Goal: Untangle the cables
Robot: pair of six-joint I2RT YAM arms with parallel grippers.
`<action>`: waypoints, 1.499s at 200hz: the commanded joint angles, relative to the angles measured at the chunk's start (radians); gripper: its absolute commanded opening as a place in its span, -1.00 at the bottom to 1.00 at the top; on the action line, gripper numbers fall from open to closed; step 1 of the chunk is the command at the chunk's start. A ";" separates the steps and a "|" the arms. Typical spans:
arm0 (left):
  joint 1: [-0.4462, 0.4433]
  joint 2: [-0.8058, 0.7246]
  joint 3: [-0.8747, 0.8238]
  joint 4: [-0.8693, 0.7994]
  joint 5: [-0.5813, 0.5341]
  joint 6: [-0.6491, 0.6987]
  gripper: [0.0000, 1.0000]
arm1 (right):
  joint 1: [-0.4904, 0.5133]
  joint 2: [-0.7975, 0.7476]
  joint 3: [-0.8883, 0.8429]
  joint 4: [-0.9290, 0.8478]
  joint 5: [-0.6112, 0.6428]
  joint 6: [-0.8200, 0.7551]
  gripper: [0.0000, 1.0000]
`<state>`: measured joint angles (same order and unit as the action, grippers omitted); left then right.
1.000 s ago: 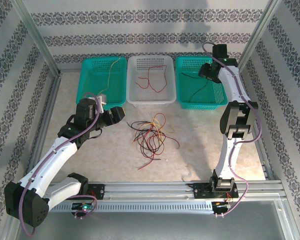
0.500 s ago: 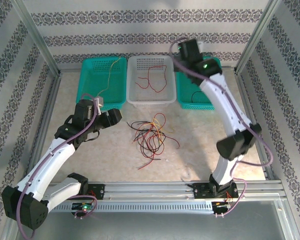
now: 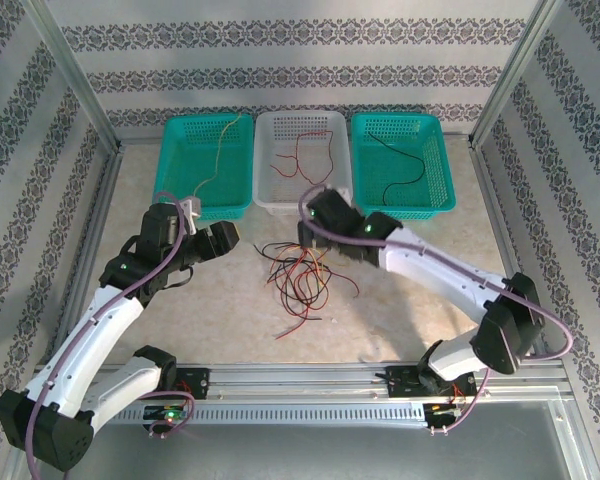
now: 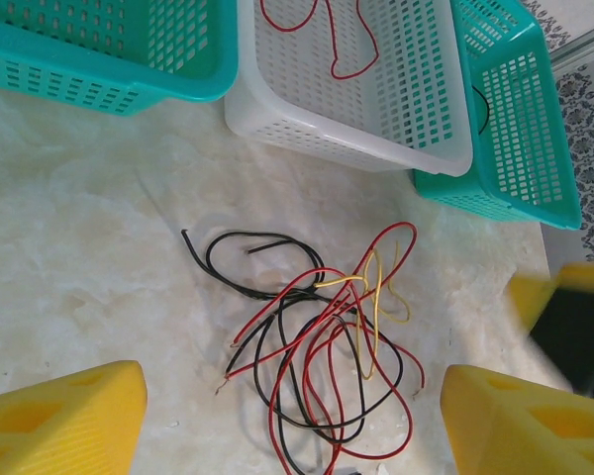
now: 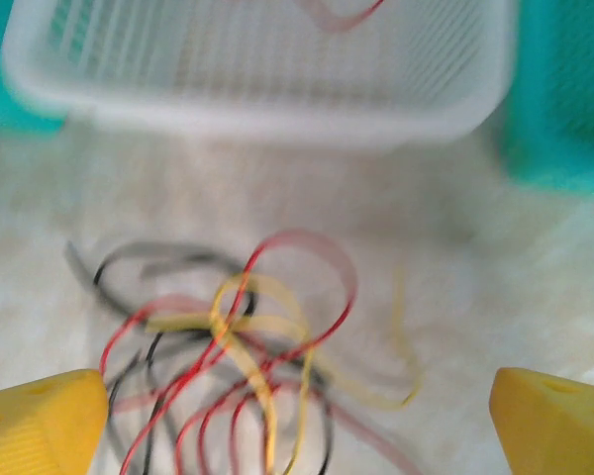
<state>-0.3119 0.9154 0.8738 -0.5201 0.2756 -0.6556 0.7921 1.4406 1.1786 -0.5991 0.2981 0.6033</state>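
Cables (image 3: 300,272): loose tangle of red, black and yellow wires lying on the counter (image 3: 410,310), mid-field, just in front of the white basket (image 3: 302,203). One black end trails out to the left of the heap, and one red strand runs toward the near rail.

Already sorted: one yellow wire (image 3: 220,150) in the left teal basket (image 3: 170,190), one red wire (image 3: 305,160) in the white basket, one black wire (image 3: 400,170) in the right teal basket (image 3: 405,210).

Left tool (image 3: 225,235): to the left of the tangle, pointing at it, apart from the wires. Left wrist view shows the yellow fingers (image 4: 59,416) spread wide, the tangle on the counter beyond them, nothing gripped.

Right tool (image 3: 305,225): over the far edge of the tangle, near the white basket's front wall. Right wrist view is blurred. Its fingers (image 5: 40,421) stand fully apart with the wire loops lying between and beyond them. Nothing gripped; it touches no wire.
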 commanded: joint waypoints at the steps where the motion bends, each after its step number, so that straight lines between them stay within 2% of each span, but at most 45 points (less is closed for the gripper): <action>1: 0.009 -0.003 -0.038 0.004 -0.001 -0.018 0.56 | 0.002 -0.067 -0.092 0.205 -0.107 0.111 0.97; 59: 0.010 -0.039 -0.111 0.050 0.002 -0.042 0.56 | 0.009 0.055 -0.092 0.174 -0.231 0.113 0.80; 124: 0.011 -0.065 -0.143 0.074 0.002 -0.049 0.58 | 0.032 0.133 -0.017 0.122 -0.263 0.093 0.55; 170: 0.012 -0.039 -0.147 0.064 -0.028 -0.043 0.57 | 0.058 0.202 0.066 0.054 -0.268 0.076 0.22; 211: 0.014 -0.018 -0.172 0.120 0.010 -0.091 0.49 | 0.062 0.282 0.099 0.064 -0.312 0.097 -0.03; 229: 0.015 -0.019 -0.180 0.117 0.011 -0.096 0.48 | 0.064 0.315 0.129 0.039 -0.284 0.096 -0.04; 256: 0.020 -0.021 -0.177 0.099 0.020 -0.091 0.46 | 0.050 0.334 0.156 -0.044 -0.166 0.095 0.15; 279: 0.021 -0.024 -0.171 0.091 0.021 -0.085 0.46 | 0.021 0.311 0.130 -0.056 -0.148 0.078 0.15; 300: 0.023 -0.020 -0.175 0.106 0.027 -0.089 0.45 | -0.016 0.296 0.107 -0.042 -0.163 0.071 0.02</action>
<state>-0.3054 0.8982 0.7002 -0.4400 0.2863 -0.7349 0.8181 1.7653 1.2980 -0.6106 0.0940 0.6865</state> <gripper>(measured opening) 0.727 0.541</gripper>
